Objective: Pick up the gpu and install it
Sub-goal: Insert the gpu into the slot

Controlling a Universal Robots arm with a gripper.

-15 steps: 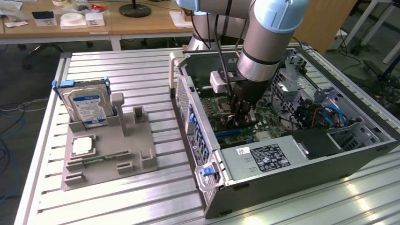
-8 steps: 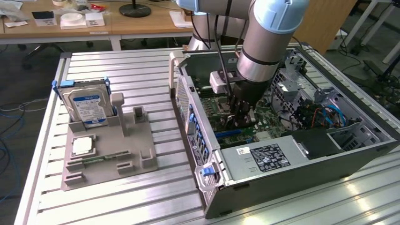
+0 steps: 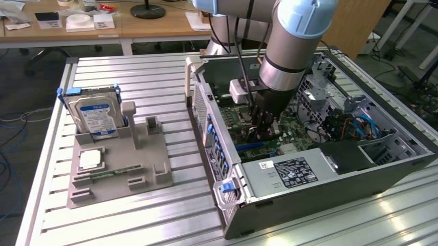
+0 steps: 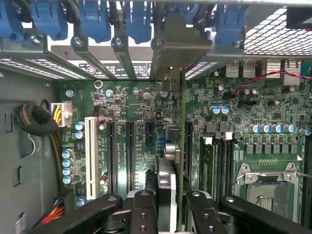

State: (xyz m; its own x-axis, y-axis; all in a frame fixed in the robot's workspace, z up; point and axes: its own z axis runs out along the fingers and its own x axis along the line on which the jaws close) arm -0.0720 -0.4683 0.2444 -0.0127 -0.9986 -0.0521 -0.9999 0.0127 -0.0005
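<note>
arm: the grey and pale-blue robot arm point(image 3: 291, 51) reaches down from above into the open computer case point(image 3: 329, 169), which lies on its side on the ribbed metal counter point(image 3: 137, 225).
gripper: the gripper point(image 3: 263, 130) is low inside the case, just above the green motherboard point(image 3: 291, 134); in the wrist view its black fingers point(image 4: 142, 214) sit either side of a thin card, pressed in on it and pinching it edge-on.
gpu: the gpu point(image 4: 166, 192) stands on edge between the fingers, its dark board running away from the camera toward the row of rear slot covers, with a silvery connector stub on it and the pale metal bracket point(image 4: 175, 48) at the far end up by the blue slot clips point(image 4: 92, 19).
gpu position: it is lined up along the dark expansion slots point(image 4: 129, 151) on the motherboard, beside the white slot point(image 4: 90, 148); whether its edge is seated in a slot i cannot tell from here.
motherboard extras: an empty cpu socket point(image 4: 265, 187) with its metal frame lies off to one side of the card, and a bundle of yellow and black wires point(image 4: 53, 122) to the other.
holder: on the exterior view's left, a grey parts holder point(image 3: 116, 164) rests on the counter, well apart from the case.
hard drive: a silver hard drive point(image 3: 96, 115) with a blue label stands upright at the back of that holder.
other parts: a small square chip point(image 3: 90, 160) and a narrow green memory stick point(image 3: 116, 173) lie in the holder's front pockets.
</note>
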